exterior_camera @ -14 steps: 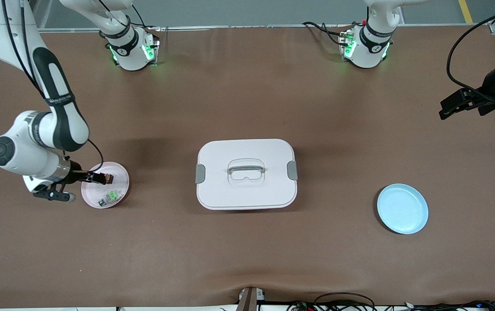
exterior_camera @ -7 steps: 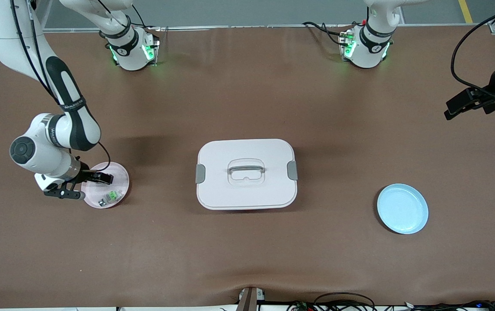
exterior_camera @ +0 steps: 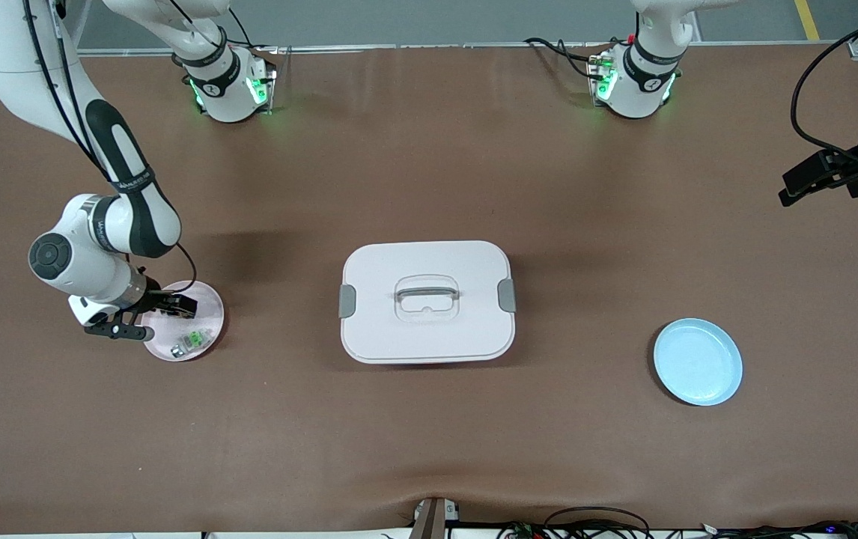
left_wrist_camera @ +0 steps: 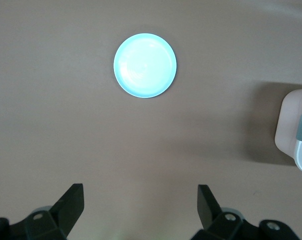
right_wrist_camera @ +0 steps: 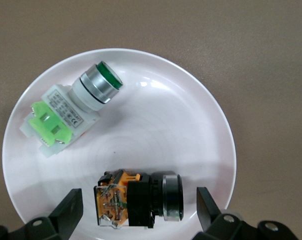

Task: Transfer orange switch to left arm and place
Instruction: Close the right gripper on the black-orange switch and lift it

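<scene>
The orange switch (right_wrist_camera: 136, 200) lies on its side on the pink plate (exterior_camera: 208, 318), black with an orange end. My right gripper (exterior_camera: 180, 305) is low over that plate and open. In the right wrist view the right gripper (right_wrist_camera: 138, 210) has one finger on each side of the switch, with gaps between each finger and it. In the front view the gripper hides the switch. The white box (exterior_camera: 427, 301) stands at the table's middle, lid on. My left gripper (exterior_camera: 792, 191) is open and empty, up over the table's edge at the left arm's end, as the left wrist view (left_wrist_camera: 141, 205) also shows.
A green-and-white part (exterior_camera: 191, 341) lies on the pink plate (right_wrist_camera: 156, 130), nearer the front camera than the switch; it also shows in the right wrist view (right_wrist_camera: 71, 112). An empty blue plate (exterior_camera: 697, 361) sits toward the left arm's end. Cables lie along the table's near edge.
My right gripper has lowered over the pink plate and its wrist has shifted toward the box; the switch seen at its tips is now covered. My left gripper has drifted toward the table's edge.
</scene>
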